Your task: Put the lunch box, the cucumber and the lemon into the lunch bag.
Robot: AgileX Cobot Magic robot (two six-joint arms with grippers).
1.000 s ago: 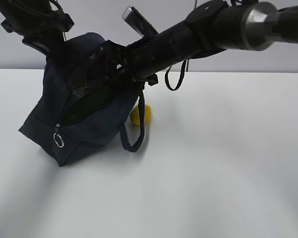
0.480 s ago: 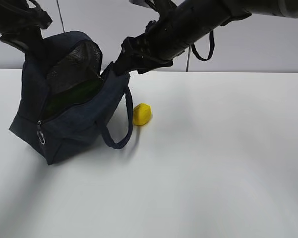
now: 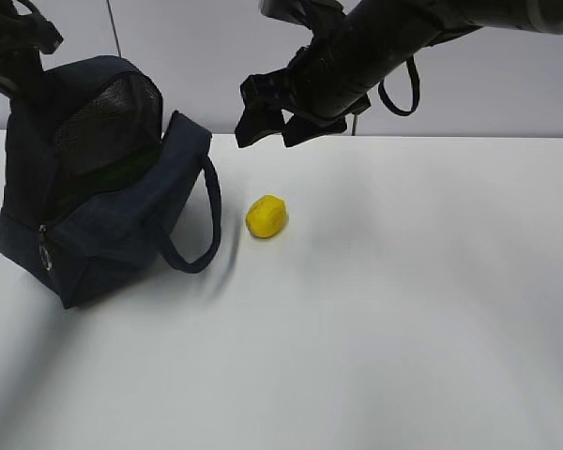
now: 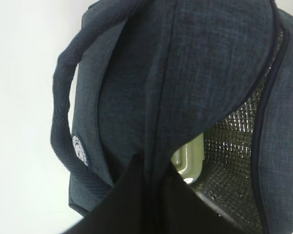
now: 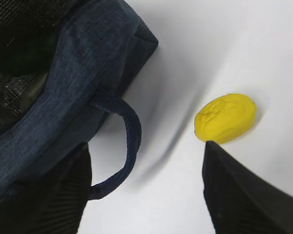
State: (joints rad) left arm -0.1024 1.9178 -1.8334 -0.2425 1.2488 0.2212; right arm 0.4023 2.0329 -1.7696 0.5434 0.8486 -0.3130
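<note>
Lunch bag: The lunch bag (image 3: 94,187) stands tilted on the white table (image 3: 403,309) at the left, its mouth open toward the right and upward, with the silver lining visible inside. One loop handle (image 3: 192,234) hangs loose at the front.

Lunch box: A sage-green corner of the lunch box (image 4: 189,158) shows in the left wrist view, deep in the bag against the lining. It seems to be already packed.

Cucumber: Something dark green (image 3: 122,169) shows in the bag's mouth; it is probably the cucumber, but the shape is too dark to be certain.

Lemon: The lemon (image 3: 266,216) lies on the table just beside the hanging handle, outside the bag. It is the one thing not yet inside.

Left gripper: The left gripper (image 4: 154,170) is pressed together on the bag's fabric at the upper rim. Most likely this holds the mouth open and keeps the bag from falling flat.

Right gripper: The right gripper (image 3: 272,117) hangs above the table between the bag and the lemon, its jaws spread and empty. In its wrist view the lemon (image 5: 225,118) sits near one fingertip (image 5: 249,190), so a descent onto it looks like the next step.

Risk: The lemon is round and may roll when the jaws touch it.
</note>
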